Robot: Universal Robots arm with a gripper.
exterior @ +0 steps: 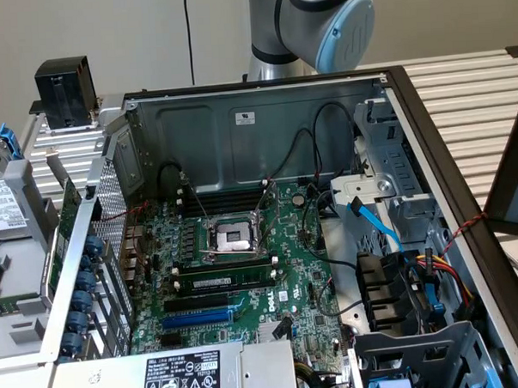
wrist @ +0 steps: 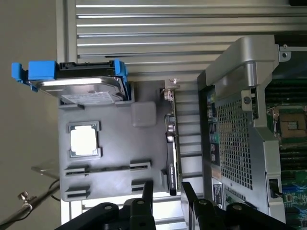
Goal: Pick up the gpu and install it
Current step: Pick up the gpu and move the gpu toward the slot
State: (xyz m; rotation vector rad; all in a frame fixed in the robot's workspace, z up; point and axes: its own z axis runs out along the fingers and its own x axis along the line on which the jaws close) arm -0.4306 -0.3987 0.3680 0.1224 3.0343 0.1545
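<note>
The slatted metal worktop carries an open computer case, lying on its side with its inside facing up. On the case floor lies the large green motherboard, with its bare processor socket toward the far side and a blue expansion slot toward the near side. Behind the far wall of the case rises the robot arm, silver with a pale blue joint cap.

Outside the case, at the exterior view's left, a grey parts tray rests on the worktop. A hard drive in a blue carrier sits at one end of the tray. The gpu stands on its edge in a slot along the side of the tray nearest the case's perforated wall, seen edge-on as a thin dark strip with its silver bracket at the end by the hard drive. It is not in the case. A square processor chip lies flat in a pocket of the tray, well apart from the gpu.

The gripper hangs over the end of the gpu farthest from the bracket. Its jaws are released: the two black fingers stand one on each side of the card, one with a clear gap to it and the other just beside it.
</note>
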